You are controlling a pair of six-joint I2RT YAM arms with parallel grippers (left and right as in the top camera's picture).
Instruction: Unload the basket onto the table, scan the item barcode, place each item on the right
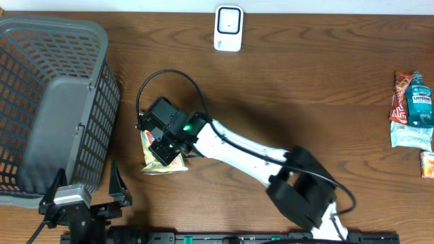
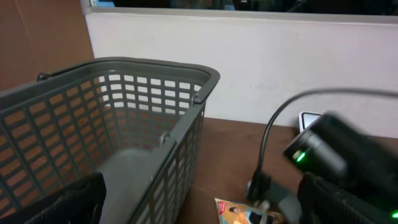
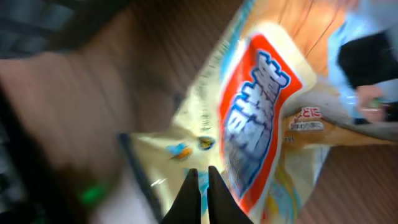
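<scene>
The item is a yellow snack bag point(image 1: 165, 161) with a red and blue label, held above the brown table just right of the basket. It fills the right wrist view point(image 3: 261, 118), blurred, and its corner shows in the left wrist view point(image 2: 239, 213). My right gripper point(image 1: 163, 146) is over the bag; its black fingertips point(image 3: 191, 186) are pressed together on the bag's film. A white scanner point(image 1: 228, 28) stands at the far middle edge. My left gripper point(image 1: 86, 188) rests open at the near left, beside the basket, with nothing between its fingers point(image 2: 78, 199).
A grey mesh basket point(image 1: 88, 108) fills the left side; its wall point(image 2: 180, 143) is close to my left gripper. A black cable point(image 1: 169, 74) loops over the right arm. At the right edge lie a mouthwash bottle point(image 1: 420, 102), snack packs point(image 1: 401, 95) and an orange pack point(image 1: 427, 164).
</scene>
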